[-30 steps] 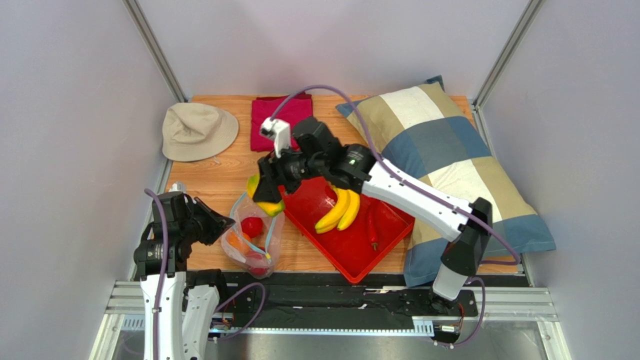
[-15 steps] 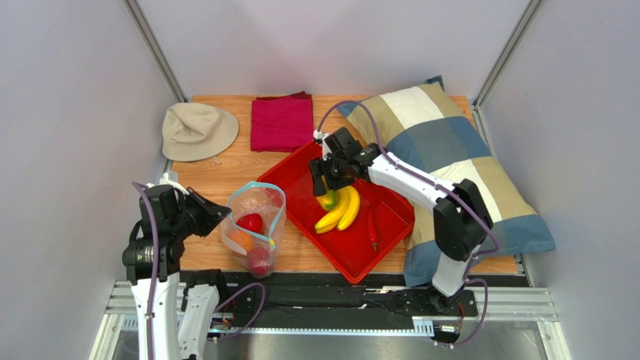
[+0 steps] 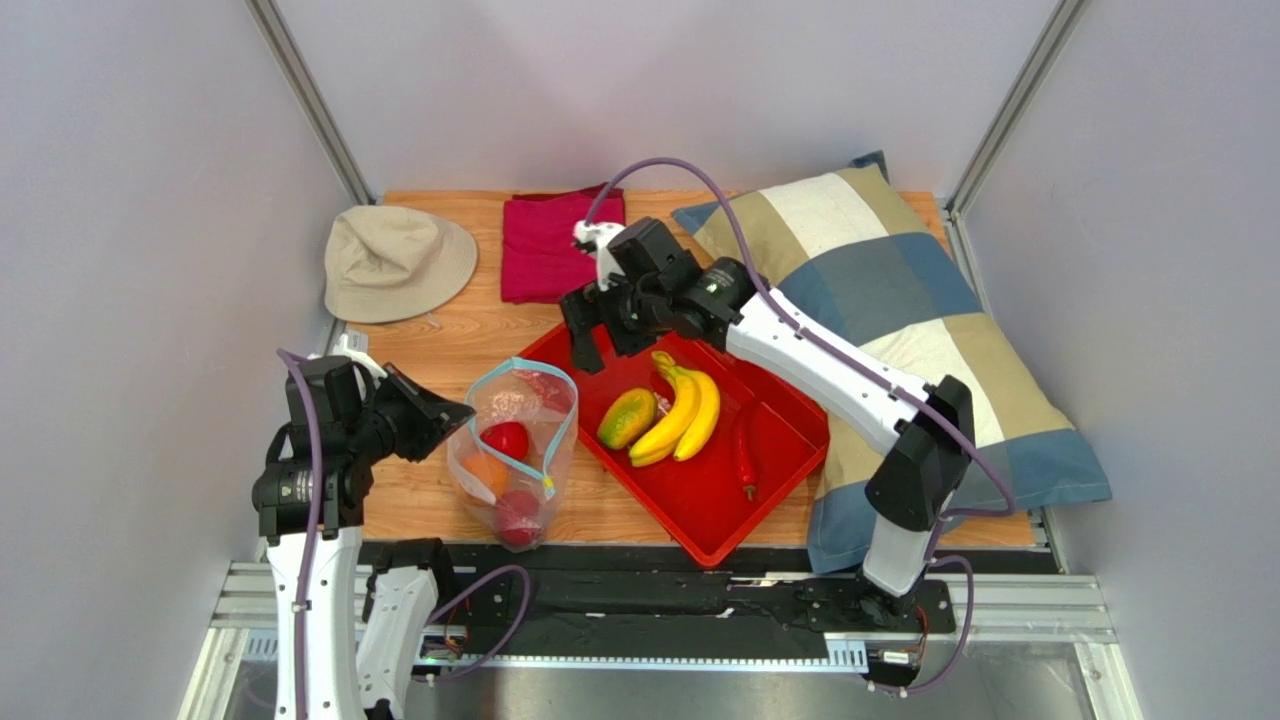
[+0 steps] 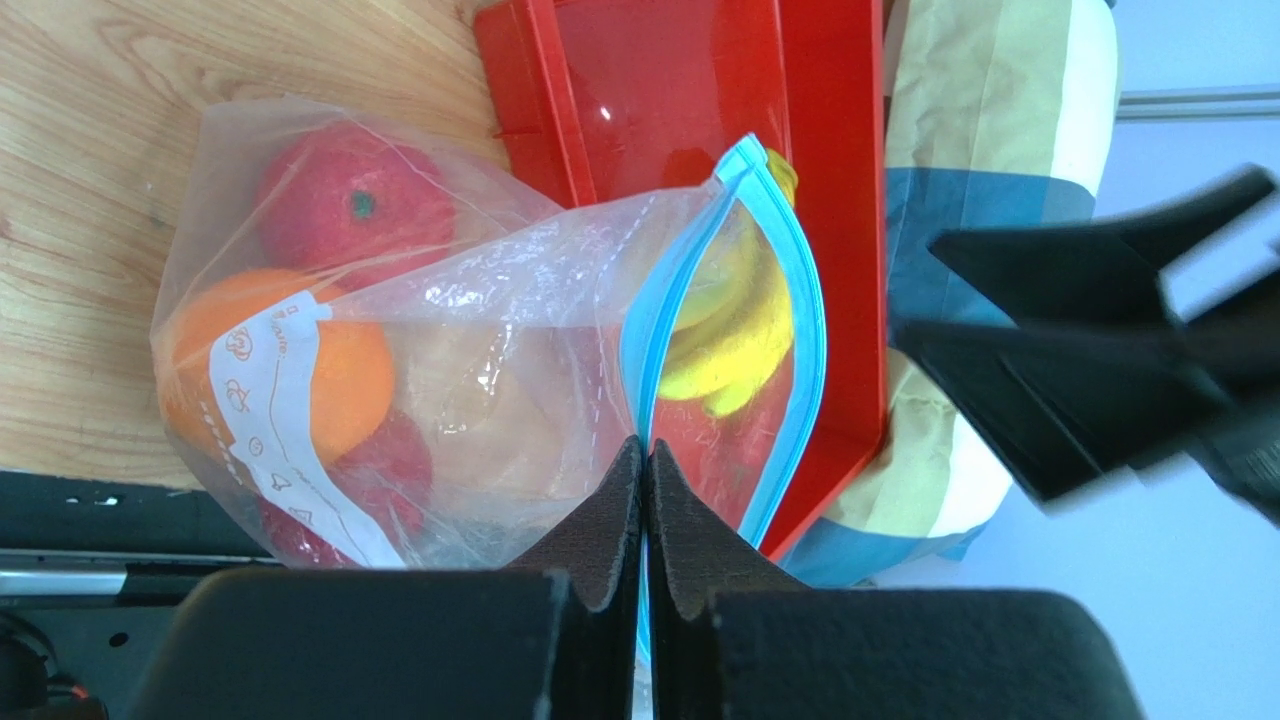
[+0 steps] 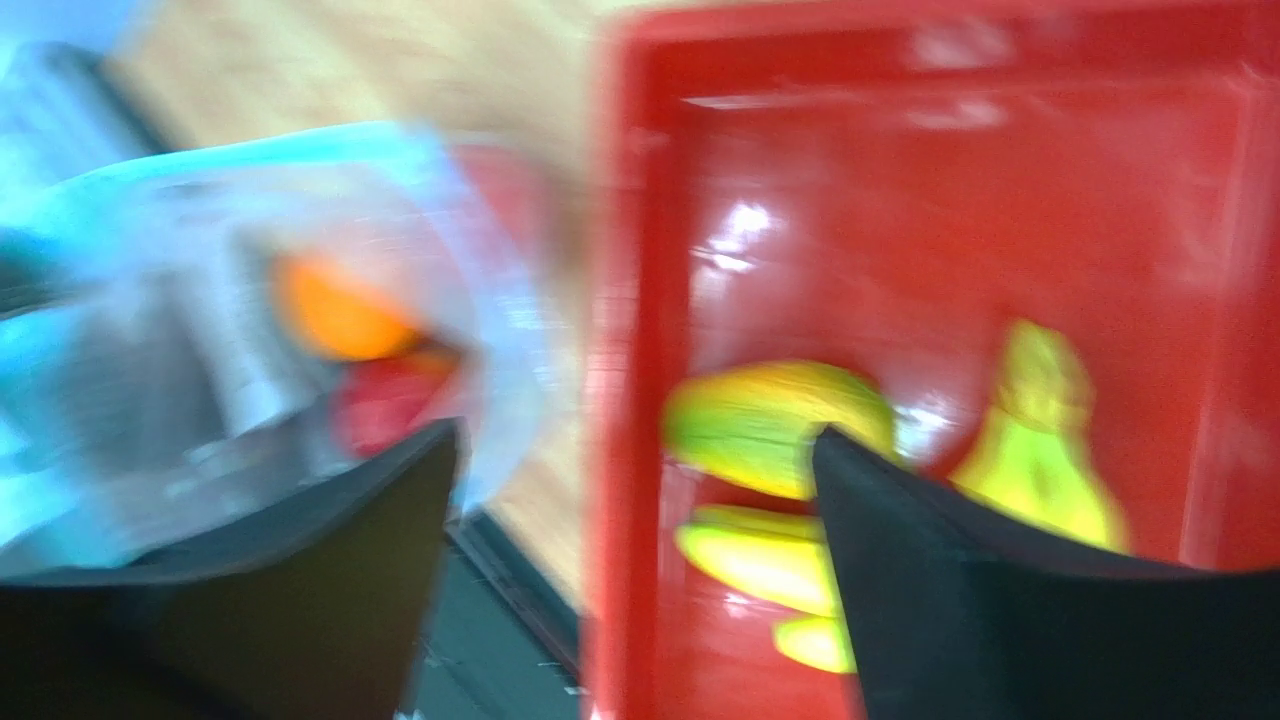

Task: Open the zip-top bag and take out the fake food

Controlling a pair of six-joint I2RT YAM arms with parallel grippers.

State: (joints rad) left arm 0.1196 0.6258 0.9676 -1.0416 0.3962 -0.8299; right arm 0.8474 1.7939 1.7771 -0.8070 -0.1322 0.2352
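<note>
The clear zip-top bag [image 3: 516,450] stands open on the wood, blue zip strip up. My left gripper [image 3: 433,419] is shut on its left rim; the left wrist view shows its jaws pressed together on the plastic [image 4: 451,345]. Inside lie a red apple [image 3: 507,440], an orange [image 3: 481,476] and another red piece. A green-orange mango [image 3: 627,417], a banana bunch [image 3: 679,416] and a red chilli [image 3: 745,450] lie in the red tray [image 3: 751,518]. My right gripper [image 3: 597,333] hangs open and empty over the tray's far left corner; its blurred view shows the mango [image 5: 766,428] below.
A beige hat [image 3: 394,260] and a folded maroon cloth [image 3: 549,248] lie at the back. A large checked pillow [image 3: 902,315] fills the right side, touching the tray. Grey walls close in on both sides.
My right gripper carried the mango from above the bag to the tray, opened and let it go, then drew back toward the far left. The left gripper kept its hold.
</note>
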